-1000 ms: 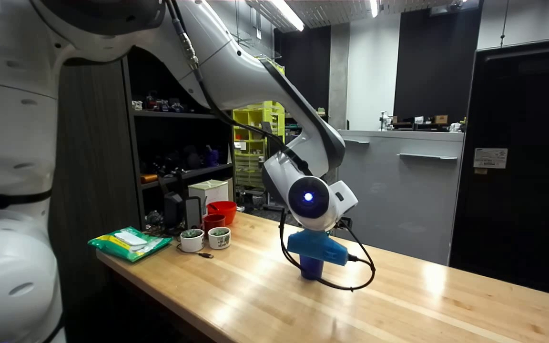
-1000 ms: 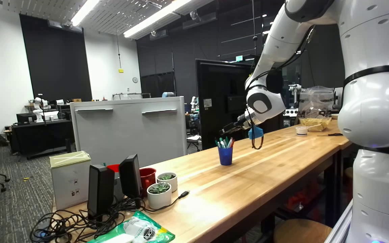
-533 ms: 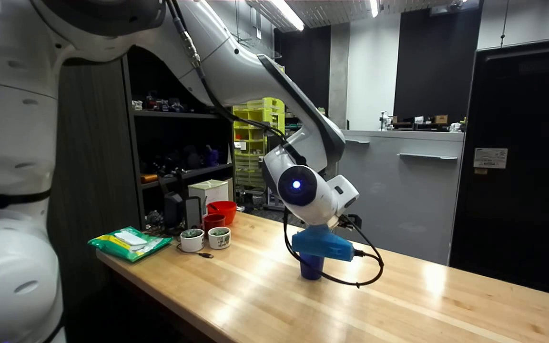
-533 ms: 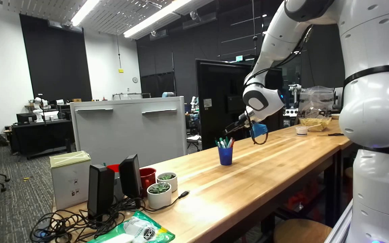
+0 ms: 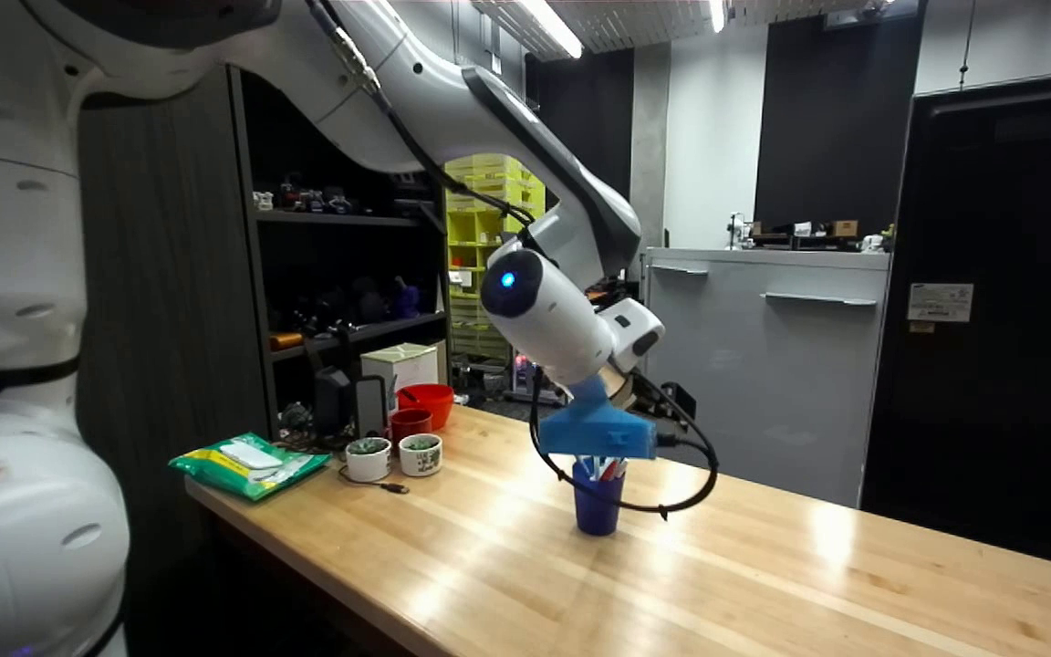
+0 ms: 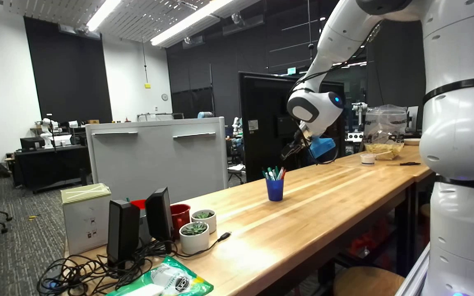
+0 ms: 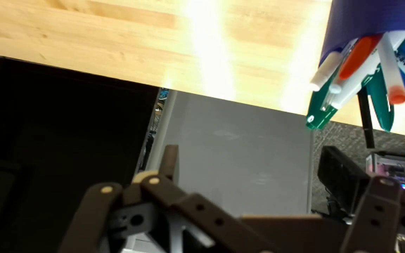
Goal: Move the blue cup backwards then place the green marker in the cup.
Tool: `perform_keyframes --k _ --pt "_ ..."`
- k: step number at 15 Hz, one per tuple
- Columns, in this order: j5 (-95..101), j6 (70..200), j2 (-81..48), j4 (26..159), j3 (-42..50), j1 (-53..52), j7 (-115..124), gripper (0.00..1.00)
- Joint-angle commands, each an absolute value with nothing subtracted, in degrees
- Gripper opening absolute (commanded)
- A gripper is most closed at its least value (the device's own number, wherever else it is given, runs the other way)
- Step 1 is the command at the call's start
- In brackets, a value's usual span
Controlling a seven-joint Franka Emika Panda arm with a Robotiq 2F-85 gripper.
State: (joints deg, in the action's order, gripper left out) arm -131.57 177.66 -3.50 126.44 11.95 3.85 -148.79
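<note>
The blue cup stands upright on the wooden table in both exterior views (image 5: 596, 511) (image 6: 275, 190) and at the top right of the wrist view (image 7: 367, 17). Several markers with white, red and green parts stand in it. Two green caps show in the wrist view: a green-capped marker (image 7: 320, 114) and another green cap (image 7: 380, 100). I cannot tell which is the green marker of the task. My gripper (image 7: 250, 160) is open and empty, its fingers wide apart. In an exterior view the gripper (image 6: 289, 151) is above the cup's markers, apart from them.
Two white plant pots (image 6: 194, 237) (image 6: 205, 218), a red mug (image 6: 179, 220), black speakers (image 6: 158, 216), loose cables and a green bag (image 5: 250, 464) are at one table end. A white tub (image 6: 367, 159) and a clear bag (image 6: 385, 127) are at the far end.
My arm and gripper have risen and drawn away from the cup. The markers now show below the blue housing in an exterior view. The cup has not moved.
</note>
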Motion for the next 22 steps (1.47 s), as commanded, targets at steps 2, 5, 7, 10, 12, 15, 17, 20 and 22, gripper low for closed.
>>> perform_keyframes --k 2,5,7,10,12,15,17,20,22 --pt "-133.08 197.32 1.18 122.10 11.74 0.20 -150.31 1.00" --pt "-124.04 197.95 -1.70 124.83 11.80 2.37 -140.53 1.00" --pt "-122.41 198.65 -2.56 126.76 12.07 1.61 -137.12 1.00" --pt "-121.72 197.98 -7.05 129.68 17.88 -2.70 -131.47 1.00" --pt "-123.63 198.91 -8.88 130.90 22.33 -7.90 -129.58 1.00" --pt "-123.52 198.87 -9.40 132.17 29.63 -17.52 -125.97 1.00" --pt "-123.92 197.79 -10.68 131.66 27.24 -14.14 -127.38 1.00" --pt "-123.90 197.87 -10.68 131.63 28.53 -16.89 -126.28 1.00" --pt "-123.90 197.87 -10.68 131.63 28.88 -16.88 -126.27 1.00"
